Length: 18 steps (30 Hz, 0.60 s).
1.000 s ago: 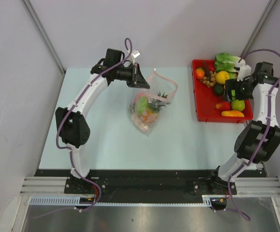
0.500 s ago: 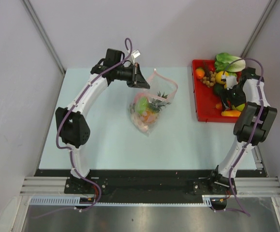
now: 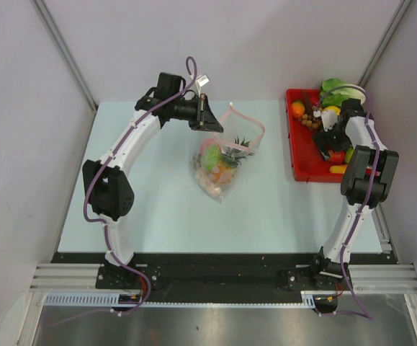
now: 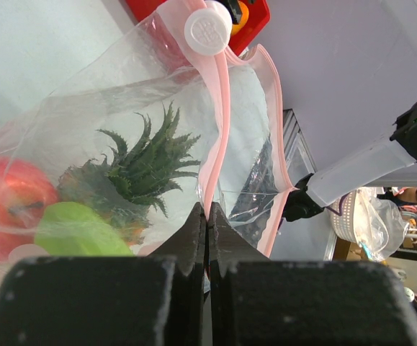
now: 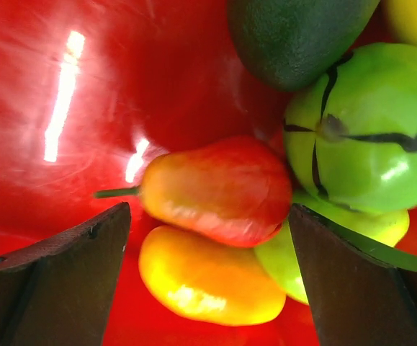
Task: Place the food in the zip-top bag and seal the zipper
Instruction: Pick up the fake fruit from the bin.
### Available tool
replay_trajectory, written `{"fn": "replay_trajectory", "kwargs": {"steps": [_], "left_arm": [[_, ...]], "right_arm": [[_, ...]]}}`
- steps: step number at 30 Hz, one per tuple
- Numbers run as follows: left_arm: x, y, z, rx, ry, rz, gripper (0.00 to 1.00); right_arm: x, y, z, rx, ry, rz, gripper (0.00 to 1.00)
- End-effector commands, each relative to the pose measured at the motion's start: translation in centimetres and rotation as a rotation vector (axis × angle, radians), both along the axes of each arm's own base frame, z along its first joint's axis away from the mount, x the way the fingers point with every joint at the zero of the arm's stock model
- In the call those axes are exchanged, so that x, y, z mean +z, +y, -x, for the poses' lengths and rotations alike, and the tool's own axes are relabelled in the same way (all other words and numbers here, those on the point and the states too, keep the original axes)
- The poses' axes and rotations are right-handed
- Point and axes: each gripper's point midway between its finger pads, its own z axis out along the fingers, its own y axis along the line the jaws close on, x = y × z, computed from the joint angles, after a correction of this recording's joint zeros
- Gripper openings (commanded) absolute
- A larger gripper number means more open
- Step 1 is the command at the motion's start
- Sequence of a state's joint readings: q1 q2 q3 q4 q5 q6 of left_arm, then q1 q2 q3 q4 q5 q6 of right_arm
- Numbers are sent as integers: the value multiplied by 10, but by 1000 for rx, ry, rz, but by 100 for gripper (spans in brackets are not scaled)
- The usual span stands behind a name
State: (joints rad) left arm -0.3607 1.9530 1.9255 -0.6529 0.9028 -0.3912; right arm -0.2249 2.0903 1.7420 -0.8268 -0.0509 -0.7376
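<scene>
The zip-top bag (image 3: 222, 164) lies mid-table with several pieces of food inside: a spiky-leaved dark fruit (image 4: 145, 164), a red one (image 4: 12, 199) and a green one (image 4: 78, 231). My left gripper (image 3: 211, 122) is shut on the pink zipper strip (image 4: 221, 122) at the bag's mouth, below the white slider (image 4: 208, 29). My right gripper (image 5: 209, 216) is open, low over the red tray (image 3: 303, 155). Its jaws stand on either side of a red-orange fruit (image 5: 219, 191) and a yellow-orange fruit (image 5: 208, 277).
The tray at the back right holds more food: a bright green fruit (image 5: 359, 137), a dark green one (image 5: 294, 36), leafy greens (image 3: 336, 88) and an orange piece (image 3: 297, 109). Grey walls stand behind and on both sides.
My right arm has swung from the tray's right edge in over the tray and dropped close to the fruits. The left arm and the bag have not moved.
</scene>
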Motion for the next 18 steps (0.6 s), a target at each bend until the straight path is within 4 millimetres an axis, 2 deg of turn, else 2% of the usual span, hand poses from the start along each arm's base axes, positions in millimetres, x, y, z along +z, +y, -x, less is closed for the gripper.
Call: {"fn": "replay_trajectory", "kwargs": {"steps": [1, 8, 12, 15, 18], "left_arm": [[25, 4, 8, -20, -67, 33, 0], [22, 5, 5, -13, -60, 30, 0], [23, 5, 4, -10, -64, 28, 0], [24, 6, 5, -11, -64, 27, 0], [24, 6, 4, -10, -66, 26, 0]], "right_arm": [[-15, -9, -6, 43, 14, 57, 96], [-25, 6, -13, 90, 21, 46, 95], [-28, 17, -19, 102, 15, 29, 90], [-33, 22, -12, 115, 49, 20, 90], [-38, 22, 2, 127, 100, 14, 96]]}}
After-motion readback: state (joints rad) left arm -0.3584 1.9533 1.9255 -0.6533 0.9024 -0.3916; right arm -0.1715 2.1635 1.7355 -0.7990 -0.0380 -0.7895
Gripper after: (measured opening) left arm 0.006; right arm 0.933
